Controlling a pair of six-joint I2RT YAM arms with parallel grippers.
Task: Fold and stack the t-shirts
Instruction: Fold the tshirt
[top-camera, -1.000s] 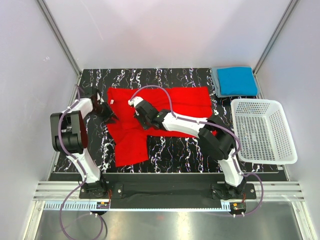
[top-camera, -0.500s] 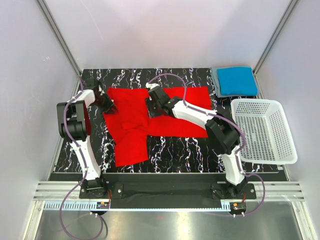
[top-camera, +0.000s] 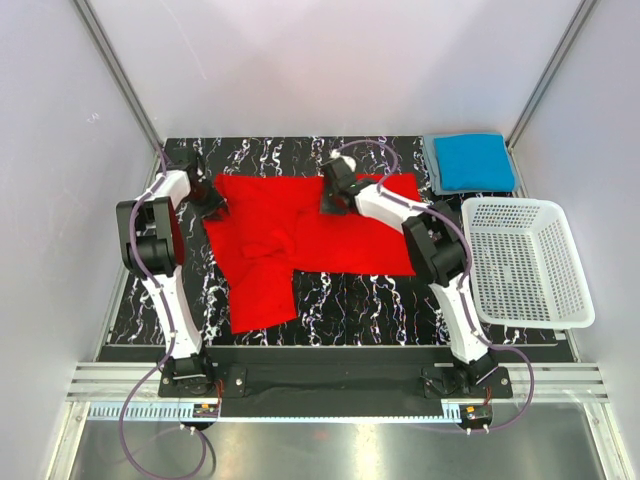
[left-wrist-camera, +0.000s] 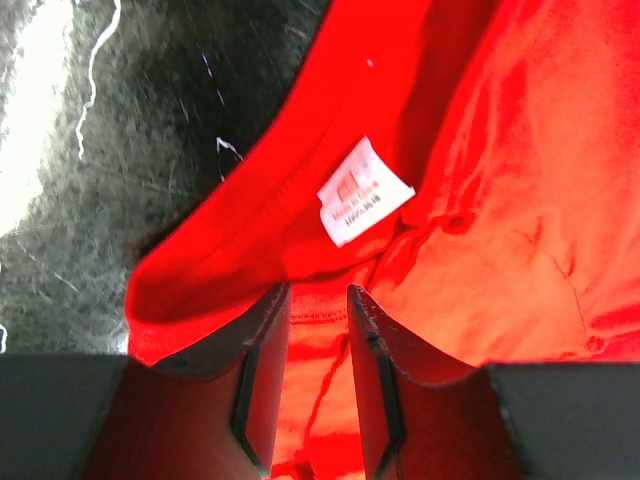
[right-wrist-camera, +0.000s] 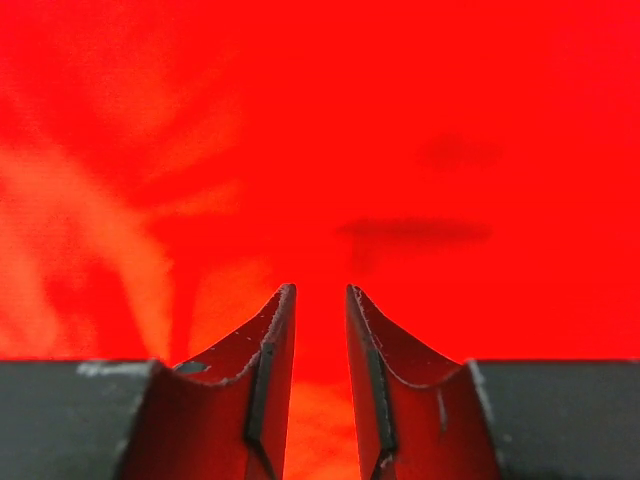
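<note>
A bright red t-shirt (top-camera: 300, 240) lies spread across the black marbled table (top-camera: 350, 295), with one part hanging toward the front left. My left gripper (top-camera: 212, 203) is at its left edge by the collar. In the left wrist view the left gripper (left-wrist-camera: 318, 290) has its jaws slightly open over red cloth (left-wrist-camera: 500, 250), just below the white neck label (left-wrist-camera: 365, 203). My right gripper (top-camera: 333, 200) hovers over the shirt's back middle. The right wrist view shows the right gripper (right-wrist-camera: 320, 288) slightly open above flat red cloth (right-wrist-camera: 400, 120), with nothing between its fingers.
At the back right corner a folded bright blue t-shirt (top-camera: 472, 160) rests on a grey-blue one (top-camera: 431, 165). A white mesh basket (top-camera: 510, 202) stands along the table's right side. Metal posts and grey walls close in the back and sides.
My right gripper has slid from the shirt's left middle toward the back right, and the cloth there lies flatter. My left gripper has moved back along the left edge.
</note>
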